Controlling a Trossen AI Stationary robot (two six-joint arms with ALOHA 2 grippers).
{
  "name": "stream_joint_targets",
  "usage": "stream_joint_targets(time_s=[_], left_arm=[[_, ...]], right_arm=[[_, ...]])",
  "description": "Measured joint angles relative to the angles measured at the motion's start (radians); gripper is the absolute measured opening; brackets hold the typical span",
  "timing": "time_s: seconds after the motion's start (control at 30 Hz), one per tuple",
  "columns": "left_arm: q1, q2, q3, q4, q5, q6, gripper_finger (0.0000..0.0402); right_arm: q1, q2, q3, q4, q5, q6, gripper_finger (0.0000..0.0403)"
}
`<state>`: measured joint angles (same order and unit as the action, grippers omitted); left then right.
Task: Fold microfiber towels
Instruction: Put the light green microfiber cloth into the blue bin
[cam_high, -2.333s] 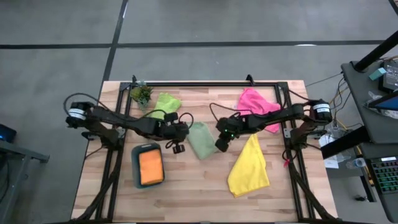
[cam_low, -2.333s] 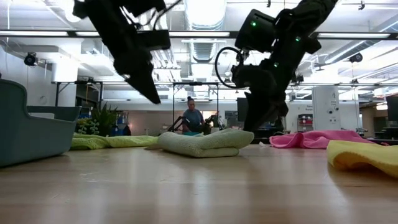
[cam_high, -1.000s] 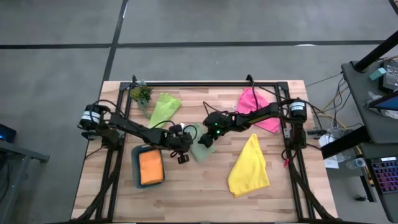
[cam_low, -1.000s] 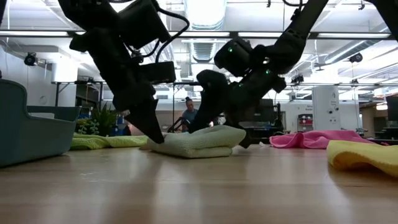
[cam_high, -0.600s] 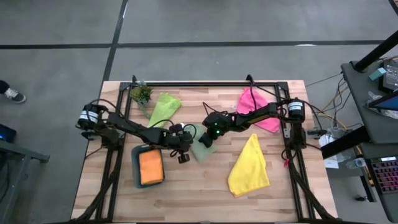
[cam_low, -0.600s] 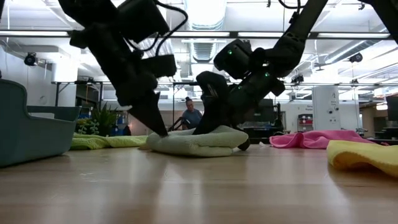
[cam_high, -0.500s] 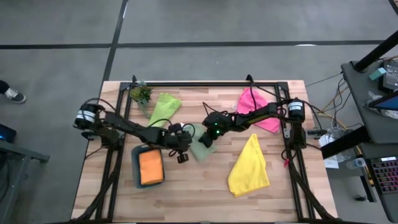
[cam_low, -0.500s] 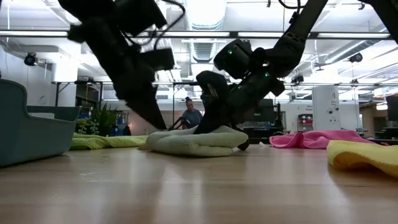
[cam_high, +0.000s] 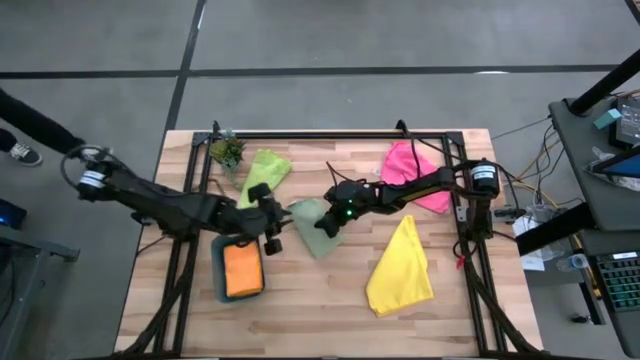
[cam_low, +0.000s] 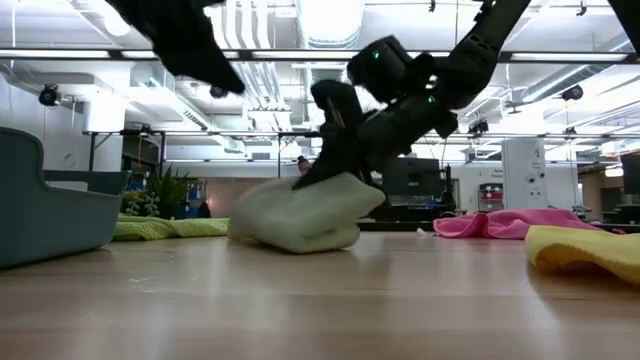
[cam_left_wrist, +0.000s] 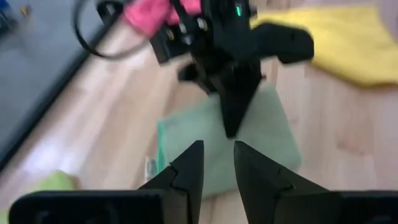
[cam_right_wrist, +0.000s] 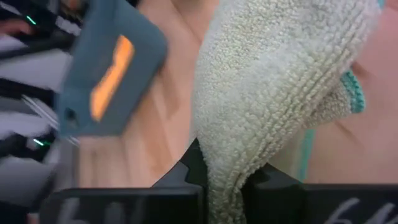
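Right hand (cam_high: 322, 226): you pinch the folded sage towel (cam_high: 313, 225), lifting it toward the tray (cam_high: 219, 270).
Left hand (cam_high: 268, 238): narrowly parted, empty, clear beside it.

Wooden table (cam_high: 320, 310) of pale butcher-block planks, bordered by a black metal frame (cam_high: 330, 134) along its far edge and both sides. Lying directly on it: a lime green towel (cam_high: 263, 170) near the far left corner, just beside a small potted plant (cam_high: 227, 152); a teal tray (cam_high: 239, 268) at the left, holding a folded orange towel (cam_high: 242, 271); a folded pale sage green towel (cam_high: 313, 226) at the centre, one edge raised off the wood; a crumpled pink towel (cam_high: 414, 172) at the far right; and a yellow towel (cam_high: 402, 268) spread loosely at the near right, well apart from the tray.
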<state>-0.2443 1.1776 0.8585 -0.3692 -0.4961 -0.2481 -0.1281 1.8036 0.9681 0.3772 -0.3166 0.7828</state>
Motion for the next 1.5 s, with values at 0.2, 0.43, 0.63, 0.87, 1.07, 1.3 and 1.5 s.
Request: stream_joint_targets(time_s=[0.2,0.43,0.63,0.87,1.07,1.3,1.5], left_arm=[[-0.021,-0.106,-0.001,-0.017,-0.036,0.086,0.0074],[-0.029,-0.184,-0.002,-0.046,-0.037,0.133,0.0074],[-0.046,-0.229,-0.002,-0.081,-0.037,0.162,0.0074],[-0.049,-0.302,0.004,-0.09,-0.037,0.207,0.0074],[-0.052,-0.379,0.012,-0.084,-0.037,0.239,0.0074],[-0.053,-0.448,0.009,-0.084,-0.028,0.236,0.0074],[-0.053,-0.508,0.006,-0.085,0.047,0.23,0.0074]], right_arm=[[0.056,-0.008,0.033,0.025,0.056,0.1,0.0019],[0.14,-0.008,0.15,0.025,0.162,0.16,0.0018],[0.192,-0.008,0.262,0.024,0.233,0.152,0.0018],[0.248,0.002,0.371,-0.02,0.378,0.154,0.0018],[0.287,0.102,0.504,-0.059,0.461,0.161,0.0018],[0.297,0.302,0.751,-0.123,0.461,0.207,0.0018],[0.301,0.467,1.034,-0.364,0.44,0.253,0.0018]])
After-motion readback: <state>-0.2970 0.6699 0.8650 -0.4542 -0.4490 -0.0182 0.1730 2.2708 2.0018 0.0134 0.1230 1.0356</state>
